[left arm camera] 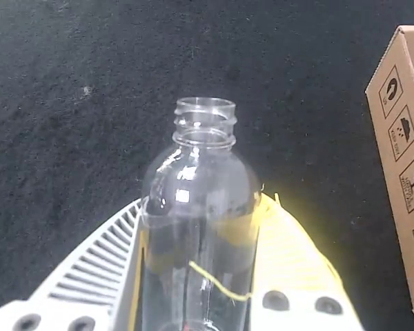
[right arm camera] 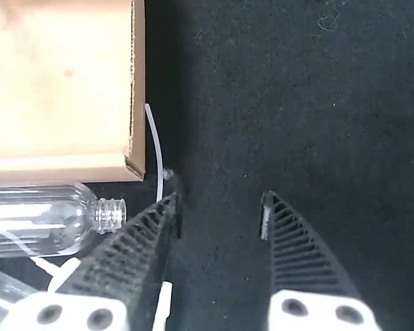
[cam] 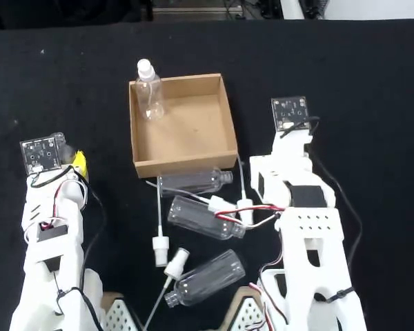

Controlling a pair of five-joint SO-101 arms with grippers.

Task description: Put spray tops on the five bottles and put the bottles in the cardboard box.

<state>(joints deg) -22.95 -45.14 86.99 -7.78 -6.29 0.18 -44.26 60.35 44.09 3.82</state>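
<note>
The cardboard box [cam: 221, 121] stands open at the table's middle. One bottle with a spray top [cam: 150, 89] is upright in its far left corner. Three uncapped clear bottles lie in front of the box [cam: 193, 181], [cam: 203, 217], [cam: 207, 278]. Loose spray tops with long tubes lie among them [cam: 161, 247], [cam: 176, 262], [cam: 245, 207]. My left gripper [left arm camera: 203, 203] is shut on an uncapped bottle [left arm camera: 203, 138], left of the box. My right gripper [right arm camera: 217, 214] is open above bare table by the box's near right corner [right arm camera: 132, 162], beside a tube [right arm camera: 154, 148] and a bottle neck [right arm camera: 110, 212].
Black cloth covers the whole table [cam: 359, 83]. The left arm [cam: 52, 241] and right arm [cam: 303, 221] rise from the front edge. Open cloth lies to the right of the box and far behind it.
</note>
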